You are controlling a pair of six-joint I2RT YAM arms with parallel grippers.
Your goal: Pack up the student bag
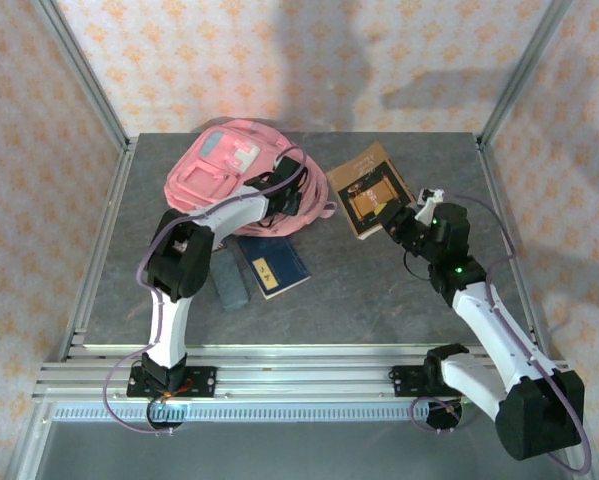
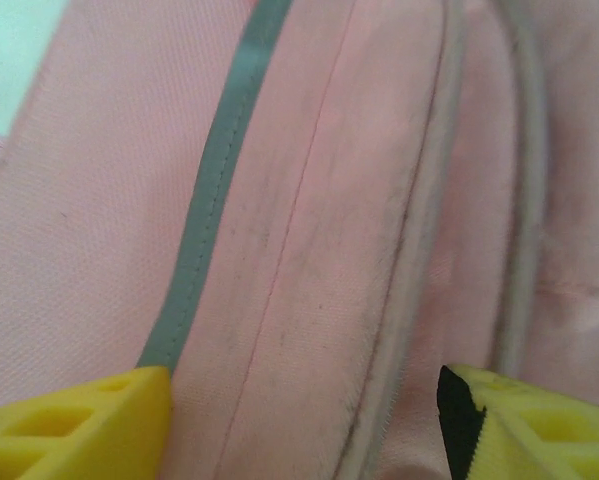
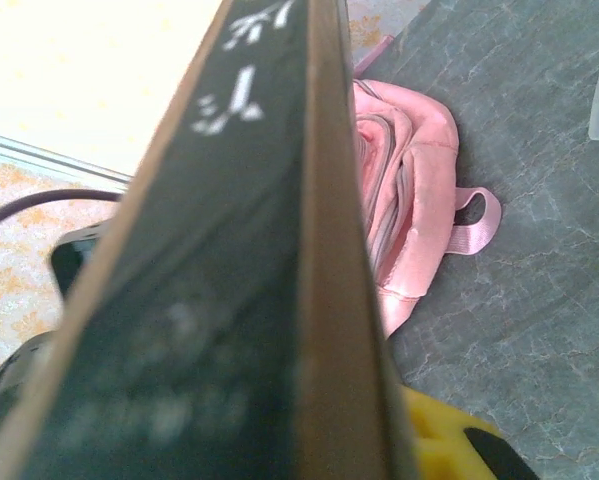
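The pink student bag [image 1: 229, 168] lies at the back left of the table, patch side up. My left gripper [image 1: 285, 196] is at the bag's right edge. In the left wrist view it [image 2: 304, 435] is open, with its yellow fingers [image 2: 79, 425] spread over the pink fabric [image 2: 319, 230] and the grey trim stripe [image 2: 214, 190]. My right gripper [image 1: 401, 216] is shut on a brown book [image 1: 367, 188], held tilted above the table to the right of the bag. In the right wrist view the book's dark spine [image 3: 229, 300] is up close, one yellow finger [image 3: 444, 440] shows beside it, and the bag [image 3: 409, 190] lies beyond.
A dark blue book [image 1: 274, 264] and a dark grey pencil case [image 1: 229, 281] lie on the table in front of the bag, by the left arm. A small clear object [image 1: 430, 195] sits behind the right gripper. Metal frame posts stand at the table's corners.
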